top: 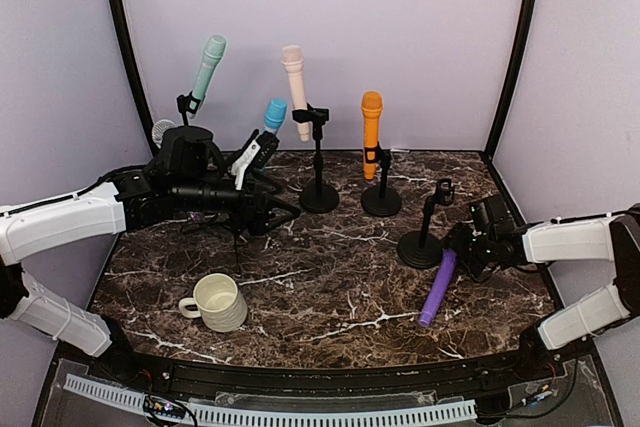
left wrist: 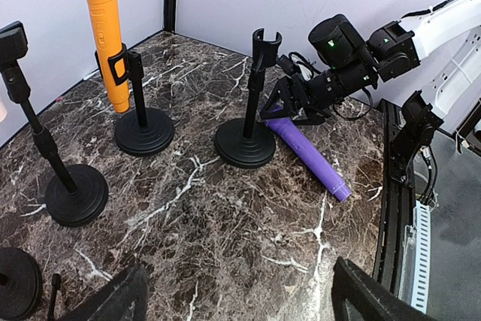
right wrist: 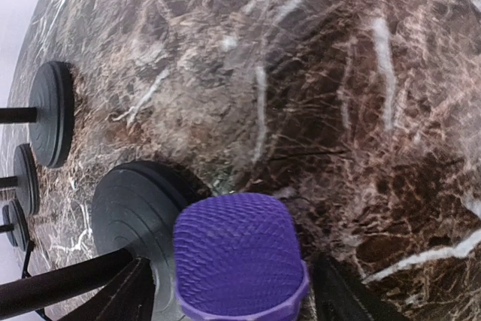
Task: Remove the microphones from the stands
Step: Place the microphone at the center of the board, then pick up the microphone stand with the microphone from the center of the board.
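Observation:
A purple microphone (top: 438,287) lies flat on the marble table, its mesh head beside the base of an empty black stand (top: 422,243). My right gripper (top: 452,255) sits low over that head. In the right wrist view the head (right wrist: 237,253) lies between the two fingers (right wrist: 120,295) with a small gap on each side, so the right gripper (right wrist: 229,295) is open. From the left wrist view the microphone (left wrist: 308,157) rests on the table by the stand (left wrist: 252,110). My left gripper (top: 275,212) hovers open at the left, holding nothing, fingertips (left wrist: 368,298) wide apart.
Other stands at the back hold a teal microphone (top: 208,67), a blue one (top: 272,117), a cream one (top: 296,87) and an orange one (top: 371,132). A cream mug (top: 218,302) stands front left. Purple walls close the sides and back.

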Motion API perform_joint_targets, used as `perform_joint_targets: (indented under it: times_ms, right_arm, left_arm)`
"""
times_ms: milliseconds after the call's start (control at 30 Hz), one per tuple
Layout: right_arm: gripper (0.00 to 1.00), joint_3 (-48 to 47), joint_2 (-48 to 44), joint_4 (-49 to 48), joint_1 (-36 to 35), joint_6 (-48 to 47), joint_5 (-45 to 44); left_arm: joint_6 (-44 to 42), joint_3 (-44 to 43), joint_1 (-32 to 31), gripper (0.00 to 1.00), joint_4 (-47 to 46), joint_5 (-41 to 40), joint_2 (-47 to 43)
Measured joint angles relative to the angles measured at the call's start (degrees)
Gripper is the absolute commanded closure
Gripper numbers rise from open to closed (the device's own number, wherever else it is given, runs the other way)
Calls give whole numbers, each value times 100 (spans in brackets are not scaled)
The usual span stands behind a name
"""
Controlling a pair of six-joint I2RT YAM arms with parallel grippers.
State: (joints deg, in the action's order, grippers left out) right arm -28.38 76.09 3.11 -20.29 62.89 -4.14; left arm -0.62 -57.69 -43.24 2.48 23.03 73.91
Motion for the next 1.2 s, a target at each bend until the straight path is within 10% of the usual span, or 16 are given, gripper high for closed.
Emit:
perform_joint_targets:
  times_ms: [833, 1200]
  right_arm:
    - [7, -269, -3257, 1311, 4, -957, -1421]
    - [11, -2852, -1263, 634, -219, -3300, 11]
  left_arm:
    - [-144, -90, 2, 13, 63, -87, 20]
    - [59, -389, 269, 13, -20, 632, 221]
